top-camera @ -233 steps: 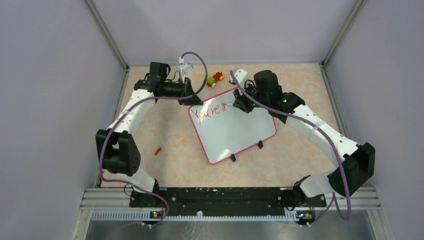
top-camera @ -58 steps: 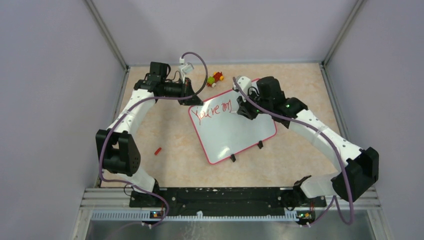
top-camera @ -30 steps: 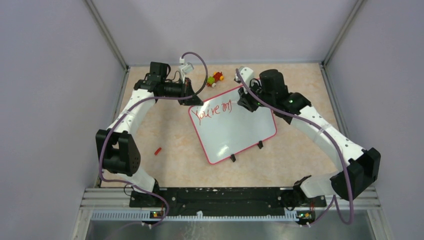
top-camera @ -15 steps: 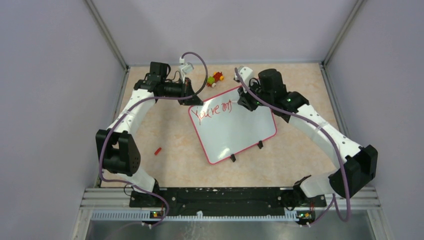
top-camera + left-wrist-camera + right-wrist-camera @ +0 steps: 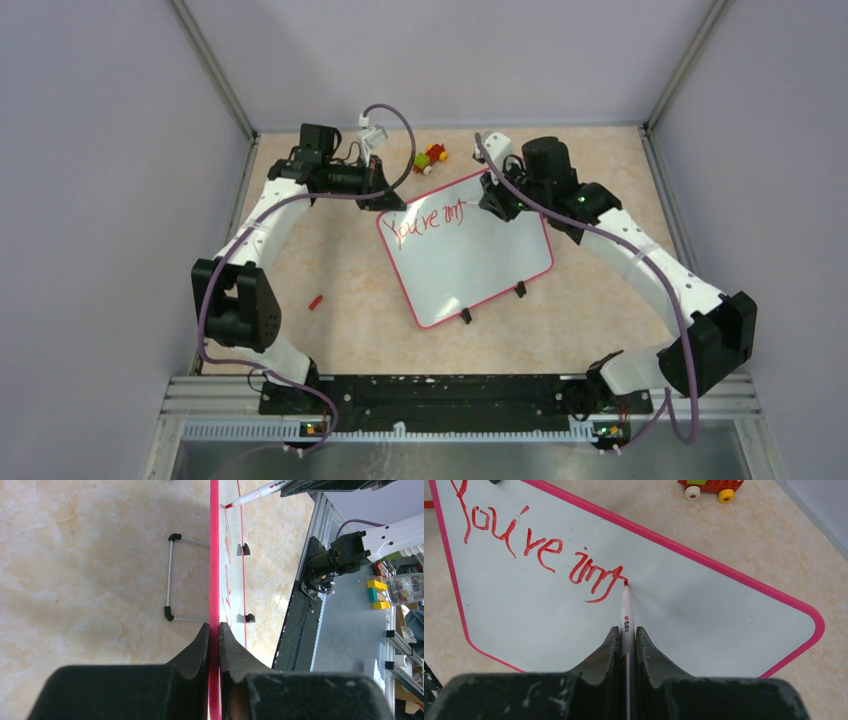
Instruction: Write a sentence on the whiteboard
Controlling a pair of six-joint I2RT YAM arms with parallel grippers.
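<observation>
Red sentence (image 5: 425, 222) half-done on whiteboard (image 5: 470, 265) by bench's (image 5: 345, 320) far edge, right gripper (image 5: 626, 635) pinching marker (image 5: 626, 611), tip on board, left gripper (image 5: 214, 630) clamping its rim

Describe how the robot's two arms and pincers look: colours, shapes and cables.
The left arm and right arm match: smooth white curved links joined by blocky black joint housings, with a purple cable looping along each. The left pincer and right pincer each have two black wedge-shaped fingers tapering to the tips; the right fingers show pale scuffs.
</observation>
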